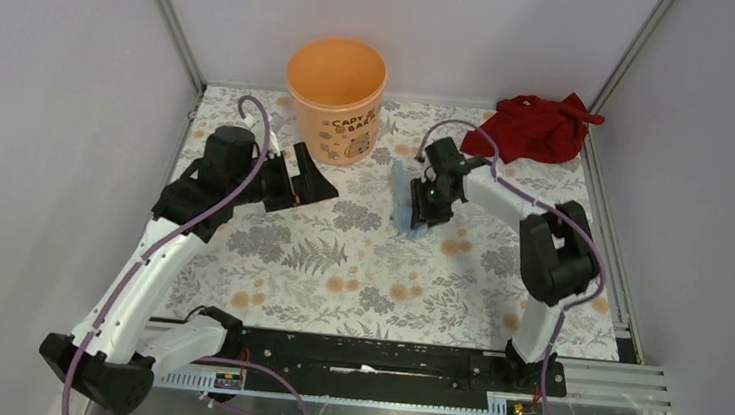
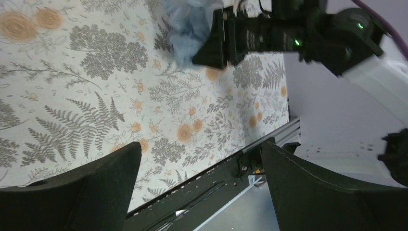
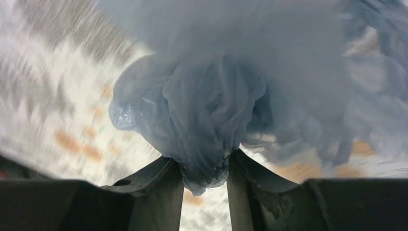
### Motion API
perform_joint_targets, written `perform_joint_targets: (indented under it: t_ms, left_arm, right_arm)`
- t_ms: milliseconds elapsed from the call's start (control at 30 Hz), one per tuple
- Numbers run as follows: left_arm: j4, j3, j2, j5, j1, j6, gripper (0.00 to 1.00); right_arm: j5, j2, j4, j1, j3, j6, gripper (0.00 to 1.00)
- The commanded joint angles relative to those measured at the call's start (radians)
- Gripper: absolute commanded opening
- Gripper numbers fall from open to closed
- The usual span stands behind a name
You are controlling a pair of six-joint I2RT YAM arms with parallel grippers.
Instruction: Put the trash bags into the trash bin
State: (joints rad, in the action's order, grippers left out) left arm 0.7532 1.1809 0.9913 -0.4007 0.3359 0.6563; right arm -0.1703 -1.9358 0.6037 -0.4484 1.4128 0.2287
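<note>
The pale blue trash bag (image 3: 207, 110) hangs crumpled from my right gripper (image 3: 204, 166), which is opening around a bunch of its film. In the top view the right gripper (image 1: 427, 211) is right of the table's middle, the bag (image 1: 406, 199) at its left side. The bag also shows in the left wrist view (image 2: 188, 26). The orange trash bin (image 1: 335, 99) stands upright at the back, to the left and beyond the bag. My left gripper (image 1: 312, 178) is open and empty, just in front of and left of the bin.
A dark red cloth (image 1: 539, 127) lies heaped at the back right corner. The floral table cover (image 1: 359, 257) ends at a black rail (image 1: 380, 359) along the near edge. Grey walls close in left, right and back.
</note>
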Motion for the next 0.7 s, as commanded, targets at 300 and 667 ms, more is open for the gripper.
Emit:
perform_joint_targets:
  t_ms: [300, 667]
  left_arm:
    - [-0.201, -0.142, 0.118, 0.176, 0.243, 0.142, 0.99]
    - [-0.219, -0.305, 0.178, 0.201, 0.21, 0.41, 0.99]
  right_arm:
    - [-0.169, 0.537, -0.088, -0.208, -0.318, 0.017, 0.97]
    - [-0.08, 0.299, -0.048, -0.174, -0.174, 0.371, 0.94]
